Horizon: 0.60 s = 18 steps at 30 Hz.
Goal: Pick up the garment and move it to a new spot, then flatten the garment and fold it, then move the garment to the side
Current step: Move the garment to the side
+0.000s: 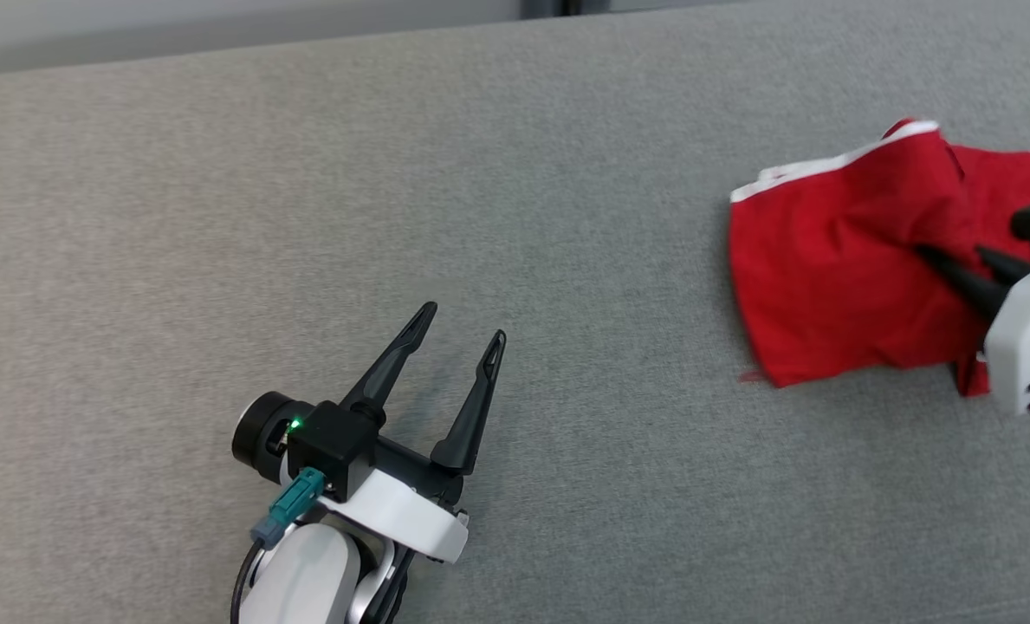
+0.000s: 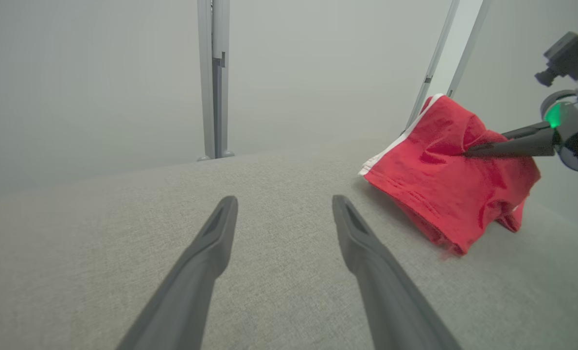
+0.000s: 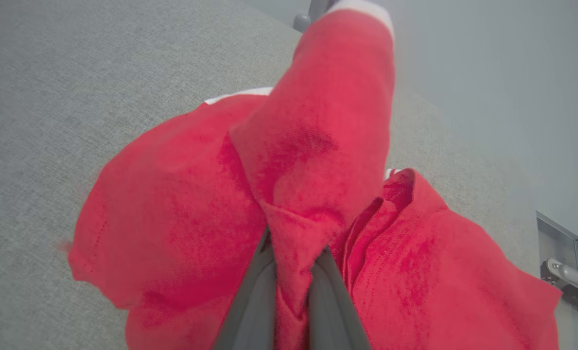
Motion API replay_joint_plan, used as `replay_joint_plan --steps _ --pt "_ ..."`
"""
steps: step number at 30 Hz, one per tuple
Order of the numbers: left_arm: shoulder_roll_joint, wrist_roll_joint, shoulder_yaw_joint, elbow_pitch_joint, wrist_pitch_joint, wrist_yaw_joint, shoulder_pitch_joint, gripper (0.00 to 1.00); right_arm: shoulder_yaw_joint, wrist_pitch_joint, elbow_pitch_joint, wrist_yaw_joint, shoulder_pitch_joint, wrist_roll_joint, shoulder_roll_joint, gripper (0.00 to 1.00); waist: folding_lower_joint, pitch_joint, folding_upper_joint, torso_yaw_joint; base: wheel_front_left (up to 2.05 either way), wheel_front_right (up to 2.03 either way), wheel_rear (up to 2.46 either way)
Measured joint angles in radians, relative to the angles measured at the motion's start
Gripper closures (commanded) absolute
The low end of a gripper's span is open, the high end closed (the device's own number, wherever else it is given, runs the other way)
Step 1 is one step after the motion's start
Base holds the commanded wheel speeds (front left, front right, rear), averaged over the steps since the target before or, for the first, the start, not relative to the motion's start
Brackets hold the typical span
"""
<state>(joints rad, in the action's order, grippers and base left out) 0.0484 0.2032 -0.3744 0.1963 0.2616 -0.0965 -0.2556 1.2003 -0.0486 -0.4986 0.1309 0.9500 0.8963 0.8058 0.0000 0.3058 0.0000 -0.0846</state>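
Note:
The garment (image 1: 835, 269) is a red piece with a white trim band, bunched up at the right of the grey surface. My right gripper (image 1: 948, 256) is shut on a fold of it, and part of the cloth is lifted while its lower edge rests on the surface. Seen from the right wrist, red cloth (image 3: 293, 194) is pinched between the two dark fingers (image 3: 250, 301). My left gripper (image 1: 461, 322) stands open and empty at the lower middle, well to the left of the garment (image 2: 444, 180).
The grey fabric surface (image 1: 393, 217) stretches wide to the left and front. A pale wall with metal posts (image 2: 213, 78) rises behind its far edge. A metal fitting (image 3: 568, 272) sits beyond the surface's edge near the garment.

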Motion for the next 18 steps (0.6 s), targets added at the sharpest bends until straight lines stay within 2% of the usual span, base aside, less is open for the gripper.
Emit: replay_joint_plan --steps 9,18 --pt "0.000 -0.016 -0.002 0.011 0.000 -0.016 -0.022 0.00 -0.060 -0.050 -0.023 0.000 0.047 -0.035 0.093 1.00 0.0000 0.073 0.0000 -0.063 0.00 0.00 0.00" --pt "0.000 -0.017 -0.003 0.021 0.000 -0.023 -0.032 0.00 -0.083 -0.030 -0.104 0.000 0.050 -0.092 0.151 1.00 0.0000 0.099 0.0000 -0.042 0.00 0.00 0.00"
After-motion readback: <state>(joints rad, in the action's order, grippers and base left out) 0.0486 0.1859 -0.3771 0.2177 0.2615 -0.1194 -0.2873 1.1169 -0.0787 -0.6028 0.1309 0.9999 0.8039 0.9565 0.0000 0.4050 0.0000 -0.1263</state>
